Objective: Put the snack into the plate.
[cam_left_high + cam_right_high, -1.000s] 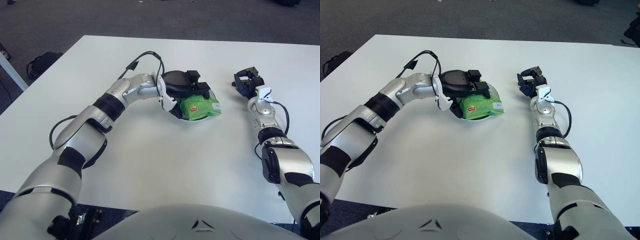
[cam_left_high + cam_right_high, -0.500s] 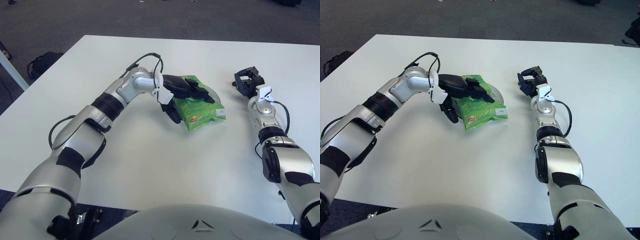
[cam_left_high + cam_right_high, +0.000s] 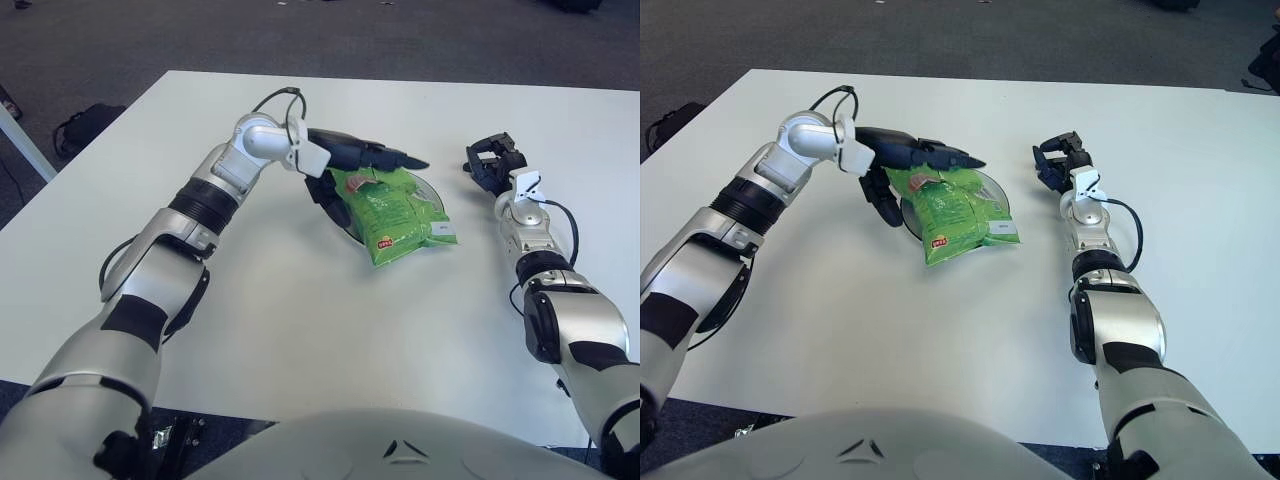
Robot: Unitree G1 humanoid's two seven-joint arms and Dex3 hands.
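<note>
The green snack bag [image 3: 392, 213] lies flat across the plate [image 3: 431, 190], its near end hanging over the plate's front rim onto the white table [image 3: 300, 330]. My left hand [image 3: 365, 172] hovers at the bag's far left end. Its long fingers [image 3: 385, 156] stretch out straight above the bag and its thumb points down beside the plate's left rim. It is open and grips nothing. My right hand [image 3: 490, 163] shows to the right of the plate, fingers loosely curled and empty.
A black cable [image 3: 283, 99] loops off my left wrist. A dark bag [image 3: 85, 125] sits on the floor beyond the table's left edge. The table's far edge runs just behind both hands.
My left hand has let go of the snack and risen up and back, its fingers straightening. The bag has settled flat on the plate, reaching further toward the near side. The right hand is unchanged.
</note>
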